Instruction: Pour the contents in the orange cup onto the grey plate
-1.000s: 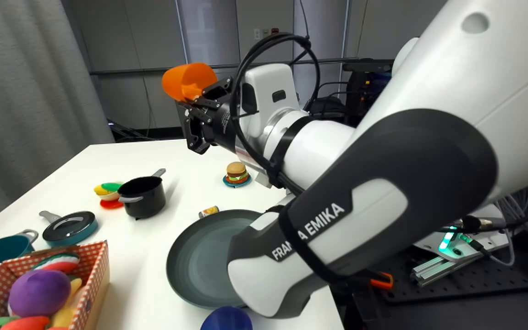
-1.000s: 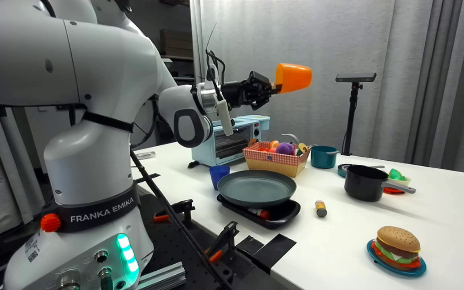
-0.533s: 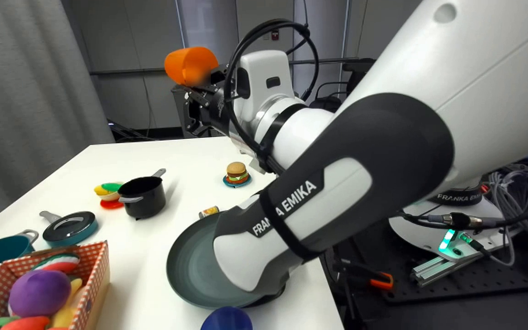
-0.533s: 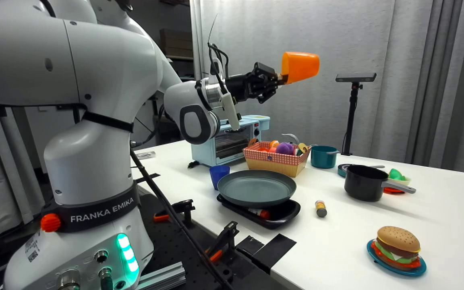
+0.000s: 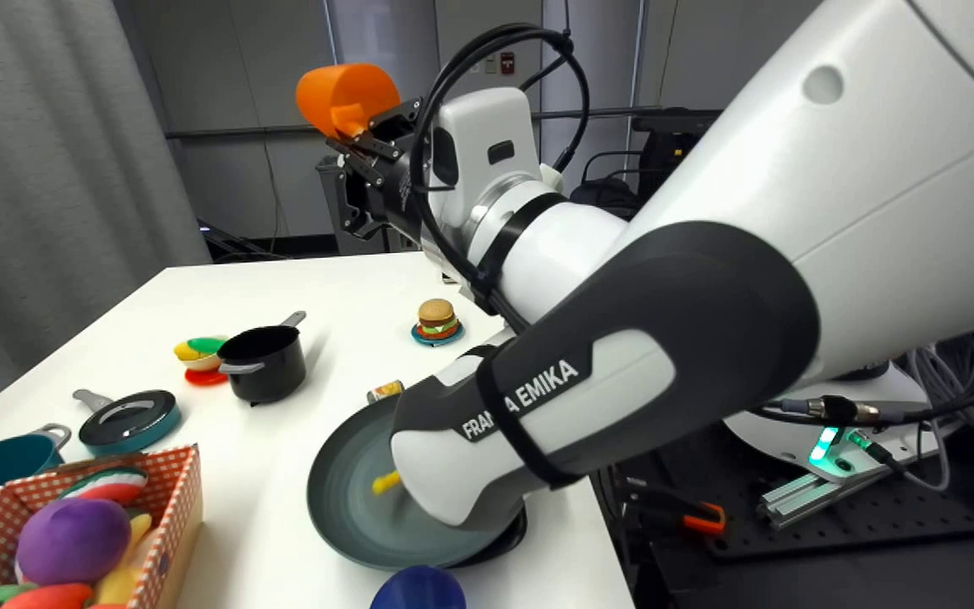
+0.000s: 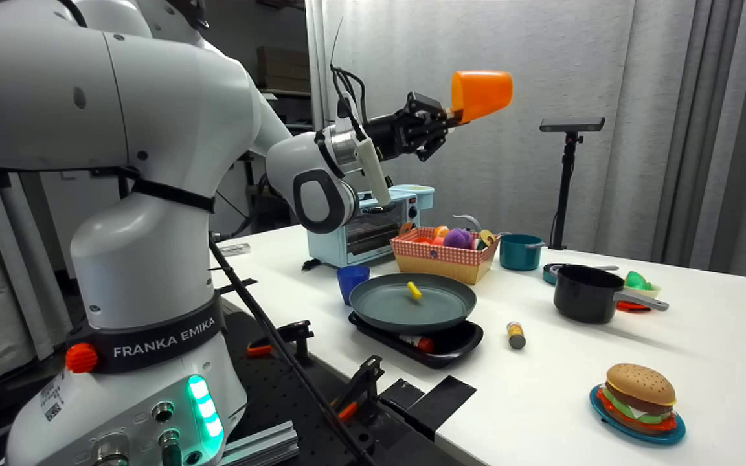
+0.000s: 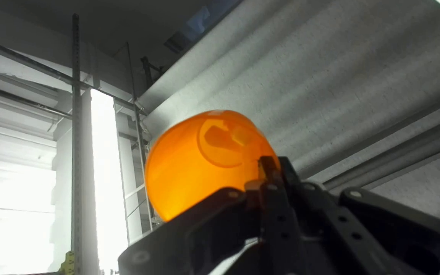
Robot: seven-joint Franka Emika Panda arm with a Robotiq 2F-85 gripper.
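The gripper point(image 6: 455, 118) is pinched nearly closed on the wall of the orange cup point(image 6: 483, 94), holding it high above the bench point(image 6: 541, 401), tipped on its side with the mouth turned back toward the gripper. A yellow piece point(image 6: 414, 290) shows over the grey plate point(image 6: 392, 307) in both exterior views, though I can't tell whether it touches. The plate sits on a black tray point(image 6: 467, 341) by the bench's edge nearest the robot base point(image 6: 127, 414) (a blue cup point(image 6: 351, 280) stands just beside the plate).
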